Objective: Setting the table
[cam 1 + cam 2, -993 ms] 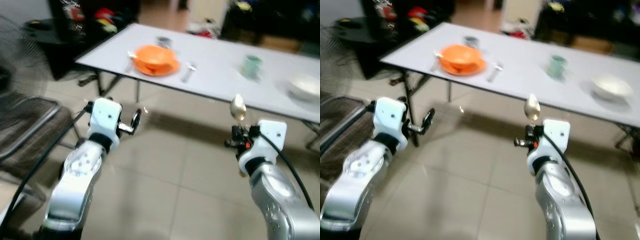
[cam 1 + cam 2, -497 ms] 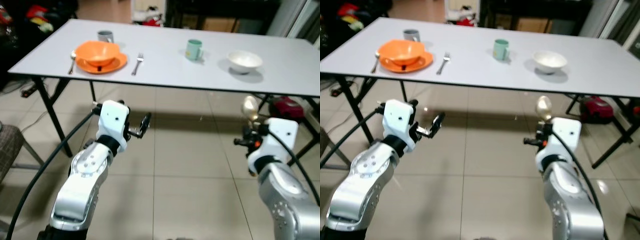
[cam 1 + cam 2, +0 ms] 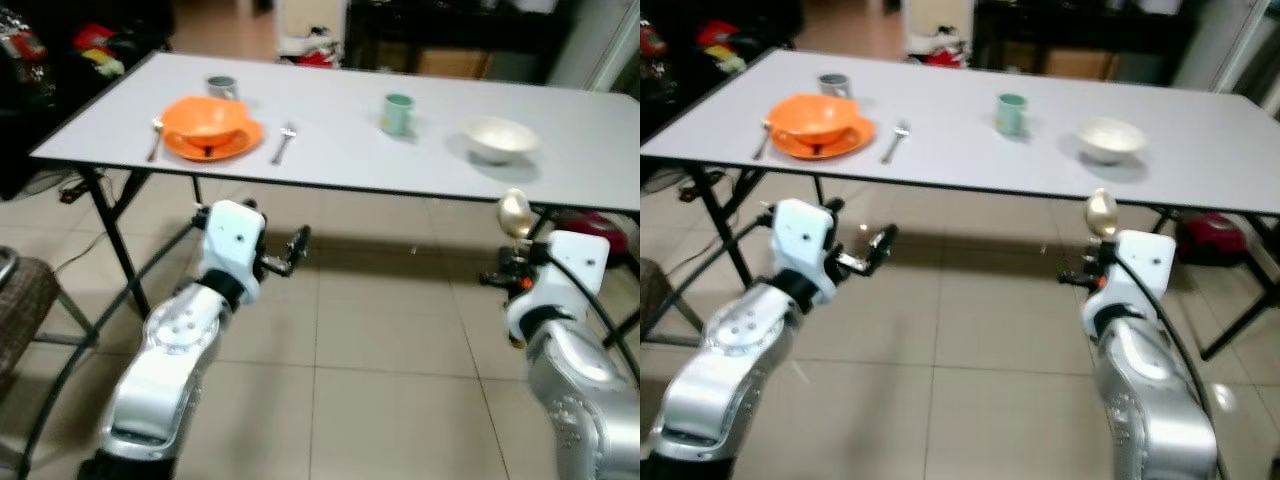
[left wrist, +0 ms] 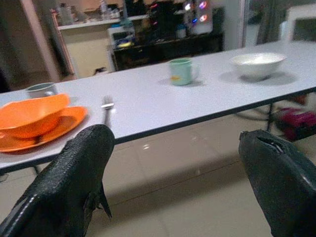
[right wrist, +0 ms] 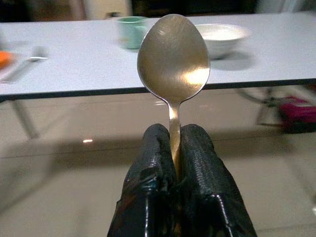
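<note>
The robot stands on the tiled floor short of the long white worktop [image 3: 330,150], both arms raised in front of it. The right gripper [image 5: 174,163] has its fingers clamped on the stem of a metal spoon [image 5: 173,64], which stands upright with its bowl uppermost, held near the worktop's front edge and just below the white bowl [image 3: 500,138]. The left gripper [image 4: 180,173] carries nothing — its fingers are spread wide apart, pointing toward the worktop. On the far left of the worktop one place looks complete: an orange bowl [image 3: 205,118] sits in an orange plate [image 3: 240,140], with a grey cup [image 3: 221,87] just behind, a fork [image 3: 285,142] just to the right of the plate and another utensil [image 3: 156,138] along its left side, probably a spoon, though it is too small to be sure. Further right, a green mug [image 3: 398,113] stands near the white bowl, and this second place has no cutlery beside it that I can see. My reading is that the task is past halfway — one setting laid, the second with bowl and mug down — and the spoon in the right gripper is the piece meant for beside the white bowl. What remains, as I judge it, is to close in on the worktop and lay the spoon flat there; whether a fork is also wanted for that place cannot be told.
</note>
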`<state>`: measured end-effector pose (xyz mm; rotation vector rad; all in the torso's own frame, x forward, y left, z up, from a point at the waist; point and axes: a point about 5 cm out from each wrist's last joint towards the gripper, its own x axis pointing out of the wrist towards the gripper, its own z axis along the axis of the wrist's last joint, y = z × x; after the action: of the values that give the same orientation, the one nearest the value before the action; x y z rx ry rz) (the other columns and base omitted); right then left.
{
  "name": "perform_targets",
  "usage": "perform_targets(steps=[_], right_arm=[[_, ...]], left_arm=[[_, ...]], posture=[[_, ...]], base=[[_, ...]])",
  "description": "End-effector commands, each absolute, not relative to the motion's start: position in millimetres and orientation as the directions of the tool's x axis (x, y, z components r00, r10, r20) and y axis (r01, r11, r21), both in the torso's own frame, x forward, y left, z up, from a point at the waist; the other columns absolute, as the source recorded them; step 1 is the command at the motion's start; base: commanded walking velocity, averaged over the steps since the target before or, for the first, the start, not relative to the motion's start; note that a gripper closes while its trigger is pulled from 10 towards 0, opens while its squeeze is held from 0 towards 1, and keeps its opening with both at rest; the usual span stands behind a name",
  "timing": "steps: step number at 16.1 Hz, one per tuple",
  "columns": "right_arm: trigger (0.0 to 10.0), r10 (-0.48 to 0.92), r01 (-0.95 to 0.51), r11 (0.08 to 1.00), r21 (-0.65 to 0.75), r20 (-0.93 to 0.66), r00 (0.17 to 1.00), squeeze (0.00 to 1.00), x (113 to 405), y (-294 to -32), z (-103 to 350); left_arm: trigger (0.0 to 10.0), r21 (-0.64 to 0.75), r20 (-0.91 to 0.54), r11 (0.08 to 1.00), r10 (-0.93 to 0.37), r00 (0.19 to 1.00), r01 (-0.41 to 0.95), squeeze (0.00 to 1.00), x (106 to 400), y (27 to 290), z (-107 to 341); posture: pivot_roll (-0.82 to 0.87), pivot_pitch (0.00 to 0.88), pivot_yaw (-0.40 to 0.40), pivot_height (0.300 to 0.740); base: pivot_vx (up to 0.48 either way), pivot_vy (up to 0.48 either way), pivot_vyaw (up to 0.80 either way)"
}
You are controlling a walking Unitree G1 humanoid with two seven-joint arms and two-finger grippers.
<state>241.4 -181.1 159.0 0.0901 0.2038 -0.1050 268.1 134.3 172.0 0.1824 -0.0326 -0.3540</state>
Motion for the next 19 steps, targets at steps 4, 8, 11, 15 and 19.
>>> perform_targets(steps=[4, 8, 11, 15, 19], right_arm=[[10.0, -0.134, 0.149, 0.987, 0.060, -0.206, 0.969, 0.00, 236, -191, 159], [10.0, -0.128, 0.137, 0.990, 0.032, -0.205, 0.970, 0.00, 239, -199, 161], [10.0, -0.162, 0.170, 0.985, 0.018, -0.203, 0.966, 0.00, 245, -213, 161], [10.0, -0.144, 0.151, 0.988, 0.022, -0.193, 0.971, 0.00, 243, -207, 163], [10.0, -0.140, 0.150, 0.988, 0.035, -0.200, 0.970, 0.00, 240, -205, 161]], left_arm=[[10.0, 0.180, -0.006, 0.915, -0.367, 0.930, 0.362, 0.00, 269, 130, 171], [10.0, 0.190, -0.007, 0.920, -0.348, 0.937, 0.343, 0.00, 270, 135, 170], [10.0, 0.185, 0.020, 0.929, -0.330, 0.944, 0.321, 0.00, 272, 132, 172], [10.0, 0.189, 0.008, 0.926, -0.335, 0.942, 0.327, 0.00, 270, 136, 169], [10.0, 0.196, 0.009, 0.922, -0.342, 0.940, 0.333, 0.00, 270, 136, 170]], posture=[[0.01, 0.000, -0.044, 0.740], [0.01, 0.000, -0.056, 0.740], [0.01, 0.000, -0.082, 0.740], [0.01, 0.000, -0.068, 0.740], [0.01, 0.000, -0.065, 0.740]], base=[[0.317, 0.000, 0.00], [0.316, 0.000, -0.70], [0.316, 0.000, 0.00], [0.330, 0.000, 0.00], [0.339, 0.000, -0.67]])
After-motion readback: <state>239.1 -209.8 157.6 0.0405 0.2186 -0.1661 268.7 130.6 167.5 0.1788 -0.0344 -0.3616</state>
